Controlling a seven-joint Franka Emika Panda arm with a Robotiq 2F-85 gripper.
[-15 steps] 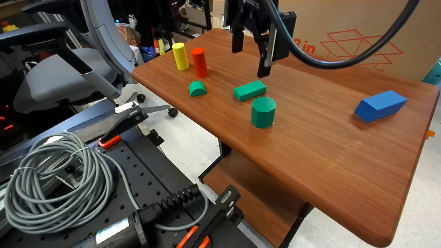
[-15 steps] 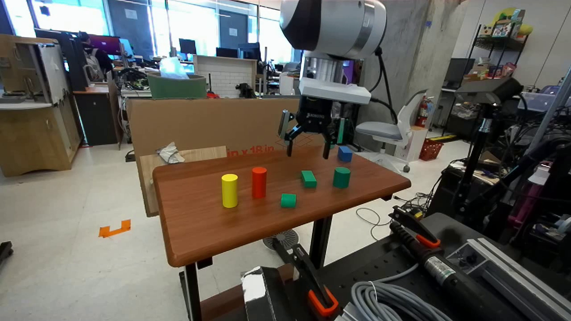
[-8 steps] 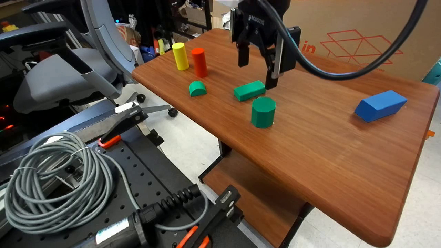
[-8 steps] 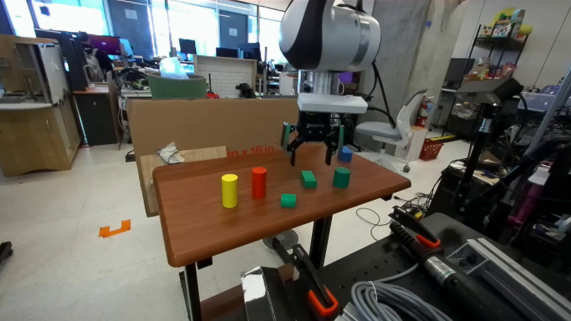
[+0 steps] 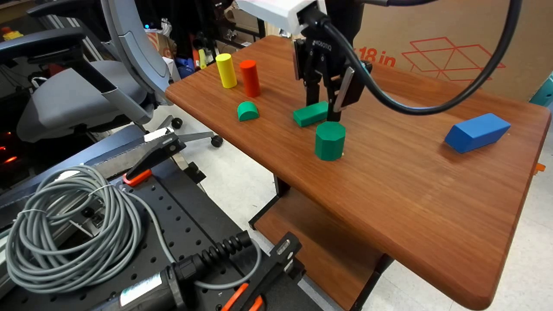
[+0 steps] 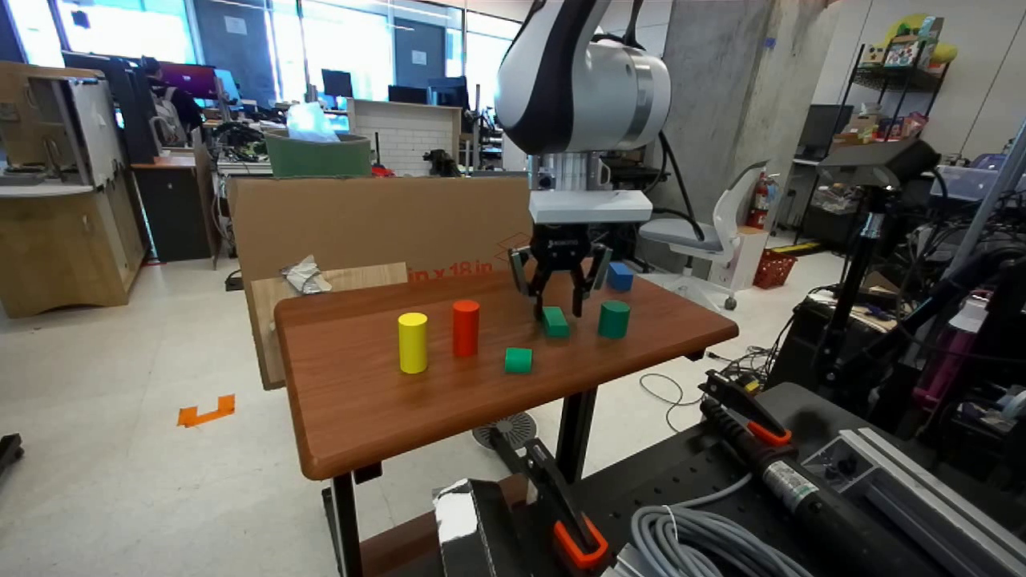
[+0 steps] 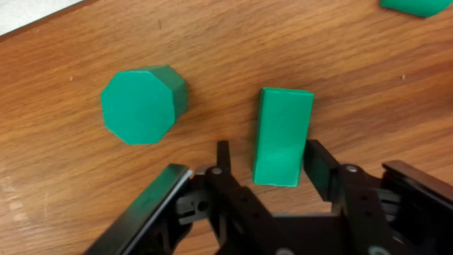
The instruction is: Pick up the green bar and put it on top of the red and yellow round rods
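The green bar (image 7: 283, 138) lies flat on the wooden table, also seen in both exterior views, green bar (image 5: 307, 115) and green bar (image 6: 555, 322). My gripper (image 7: 269, 153) is low over it, fingers on either side of one end. In the wrist view the right finger (image 7: 320, 170) is against or very near the bar's side, while wood shows between the bar and the left finger (image 7: 223, 156). The jaws are part-way closed but still open. The red rod (image 5: 250, 80) and yellow rod (image 5: 227, 72) stand upright side by side, a small gap between them, away from the gripper.
A short green cylinder (image 7: 139, 106) stands close to the bar, on the left finger's side. A rounded green piece (image 5: 248, 111) lies between the bar and the table's edge. Farther off rests a blue block (image 5: 477, 133). A cardboard sheet (image 6: 385, 224) stands behind the table.
My gripper has come down from above the table to the green bar, and its fingers have drawn closer together. The bar and the rods have stayed where they were.
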